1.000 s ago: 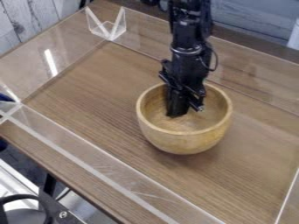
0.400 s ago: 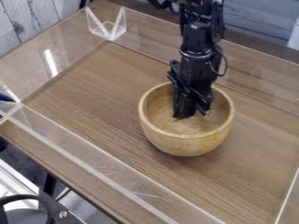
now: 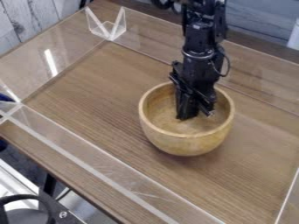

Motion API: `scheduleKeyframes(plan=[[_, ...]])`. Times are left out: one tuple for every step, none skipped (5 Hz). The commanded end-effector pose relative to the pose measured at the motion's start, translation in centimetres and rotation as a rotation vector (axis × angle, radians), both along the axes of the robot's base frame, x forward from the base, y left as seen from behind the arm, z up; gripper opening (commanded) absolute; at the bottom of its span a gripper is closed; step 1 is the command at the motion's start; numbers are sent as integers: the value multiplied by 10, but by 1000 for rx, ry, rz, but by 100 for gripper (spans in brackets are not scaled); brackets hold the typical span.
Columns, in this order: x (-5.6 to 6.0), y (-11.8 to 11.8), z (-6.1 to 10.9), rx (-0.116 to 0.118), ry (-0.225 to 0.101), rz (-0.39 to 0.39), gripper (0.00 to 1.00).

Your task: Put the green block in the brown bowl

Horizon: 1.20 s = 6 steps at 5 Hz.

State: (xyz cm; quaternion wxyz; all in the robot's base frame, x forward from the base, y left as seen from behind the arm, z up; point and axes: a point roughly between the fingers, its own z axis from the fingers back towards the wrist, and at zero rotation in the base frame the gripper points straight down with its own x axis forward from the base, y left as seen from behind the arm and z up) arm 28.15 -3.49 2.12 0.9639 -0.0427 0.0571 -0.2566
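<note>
My pincer (image 3: 191,112) stood down inside the brown bowl (image 3: 184,122), pointing straight down, its tips low between the thick wooden walls and closed as tight as they get. Against the view of a second earlier, bowl and pincer both sat a little further to the right on the bench (image 3: 82,87) — the bowl had shifted along with me, which I took to mean my fingers were pressing on its inner wall or floor and dragging it, not that I had lifted anything. Over the last part of that second hardly anything moved. The green block did not show anywhere: not on the bare wood around the bowl, not in the part of the bowl's hollow that I could see. It might have been pinched between my closed tips or lying beneath them on the bowl's floor — I could not tell which. If it was there, the task was close to done and what remained, in my judgement, was to let go and rise clear without tugging the bowl again.
</note>
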Motion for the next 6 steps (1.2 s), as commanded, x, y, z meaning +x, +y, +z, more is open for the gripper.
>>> scheduleKeyframes(plan=[[-7, -10, 7, -12, 2, 8, 0], [-7, -11, 15, -11, 12, -24, 100], [-6, -12, 25, -9, 15, -53, 100], [-4, -13, 38, -1, 16, -80, 100], [-2, -13, 39, 13, -2, -62, 100], [1, -13, 40, 25, -20, -45, 100]])
